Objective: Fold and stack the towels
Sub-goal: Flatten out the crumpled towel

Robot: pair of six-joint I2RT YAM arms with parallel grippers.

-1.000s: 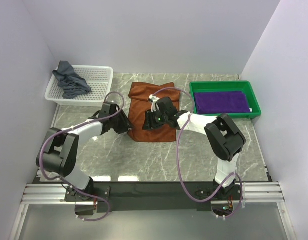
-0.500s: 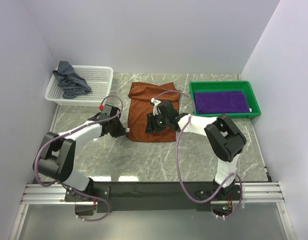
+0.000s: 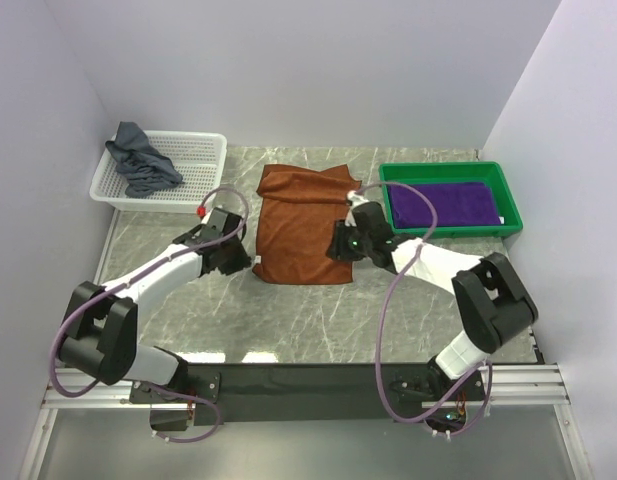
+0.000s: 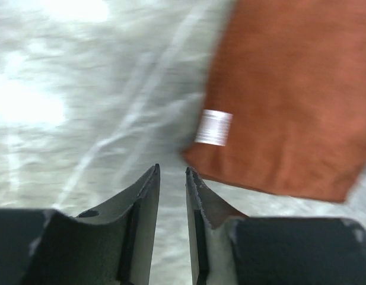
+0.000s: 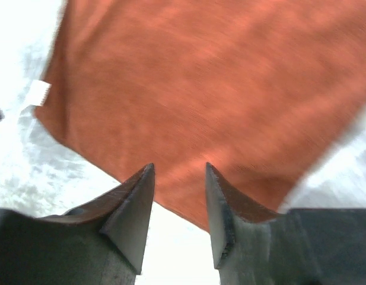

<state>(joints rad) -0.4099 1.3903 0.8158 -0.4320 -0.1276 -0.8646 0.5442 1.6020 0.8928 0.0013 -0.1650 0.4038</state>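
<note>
Sliding rightward across the rust-brown towel (image 3: 300, 225), right end effector (image 5: 178, 168), like left end effector (image 4: 172, 170), gapes slightly, empty.

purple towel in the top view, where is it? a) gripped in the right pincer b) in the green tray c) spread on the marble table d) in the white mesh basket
B: the purple towel lies flat inside the green tray, while the white basket holds only a grey-blue towel.
</note>
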